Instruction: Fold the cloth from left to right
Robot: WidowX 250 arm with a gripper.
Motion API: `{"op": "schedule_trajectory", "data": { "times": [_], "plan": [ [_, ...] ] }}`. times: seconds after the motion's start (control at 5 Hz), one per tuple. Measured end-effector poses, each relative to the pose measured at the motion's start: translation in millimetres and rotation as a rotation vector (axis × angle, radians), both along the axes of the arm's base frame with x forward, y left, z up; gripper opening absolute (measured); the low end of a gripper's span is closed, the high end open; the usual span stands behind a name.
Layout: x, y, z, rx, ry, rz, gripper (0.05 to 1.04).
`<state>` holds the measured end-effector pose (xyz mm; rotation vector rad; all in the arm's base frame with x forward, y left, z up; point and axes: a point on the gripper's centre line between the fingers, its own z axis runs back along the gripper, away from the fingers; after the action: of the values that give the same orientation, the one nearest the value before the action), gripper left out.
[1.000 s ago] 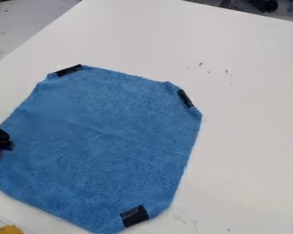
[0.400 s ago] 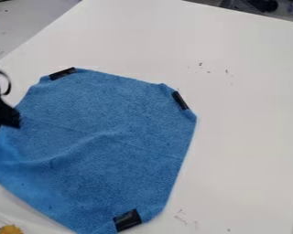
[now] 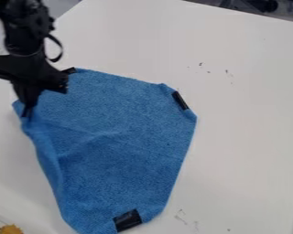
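White and flat, the table [image 3: 250, 141] spreads under your work, with a few dark marks on its surface and a small yellow thing [image 3: 11, 229] at the lower left corner of the view. You have the black arm [image 3: 26, 27] hanging in from the upper left, and its claw [image 3: 28, 111] appears clamped on the left edge of the blue cloth [image 3: 121, 146], with a small tip of fabric poking out on the far side of the grip. What matters to you is where the rest lies: nearly all of the cloth spreads to the right of the claw and down the view from it. From the grip, a soft ridge runs down the left side toward the bottom end, where you see a black patch [image 3: 127, 220]. Another, the upper patch [image 3: 70, 70], sits close by the claw, partly behind the arm; the right-hand patch [image 3: 180, 100] lies well apart, across the width of the cloth.

You look to be early in the fold, with the left edge gathered but not laid over. Your next move likely calls for carrying that edge rightward over the body, low and level. Pull too hard and you may drag the whole cloth along instead of folding it.
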<state>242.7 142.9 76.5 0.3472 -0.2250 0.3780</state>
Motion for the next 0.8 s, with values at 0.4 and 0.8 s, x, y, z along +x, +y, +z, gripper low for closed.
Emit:
{"op": "schedule_trajectory", "data": {
  "times": [0.4,0.8],
  "plan": [
    [42.7,-11.6,-37.9,-0.171,0.021,0.004,0.054],
    [49.5,-8.2,-51.7,-0.238,-0.004,-0.026,0.054]
  ]
}}
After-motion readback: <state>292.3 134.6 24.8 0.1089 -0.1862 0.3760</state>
